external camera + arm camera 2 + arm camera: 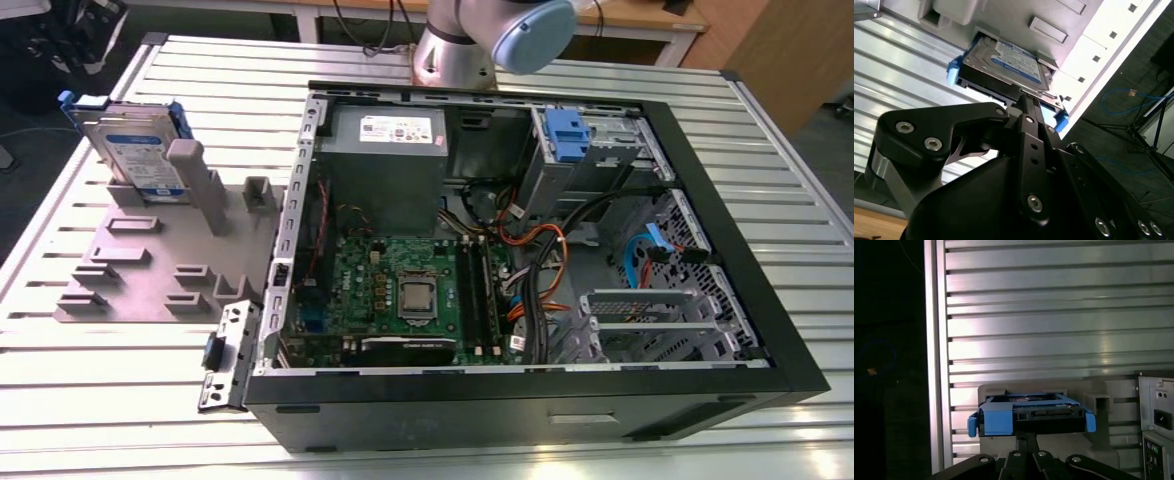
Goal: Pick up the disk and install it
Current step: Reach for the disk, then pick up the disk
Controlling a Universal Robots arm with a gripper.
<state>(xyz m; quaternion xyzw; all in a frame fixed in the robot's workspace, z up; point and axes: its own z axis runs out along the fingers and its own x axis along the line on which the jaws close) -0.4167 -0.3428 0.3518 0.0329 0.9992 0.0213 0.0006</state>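
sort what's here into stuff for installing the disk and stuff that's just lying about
For the job: disk, in the grey holder; gripper; open computer case, likely its destination.
Just lying about: metal bracket beside the case; blue cable off the table.

Robotics lab or workshop: slatted aluminium bench, opened computer case, grey holding fixture, robot arm at the far edge.
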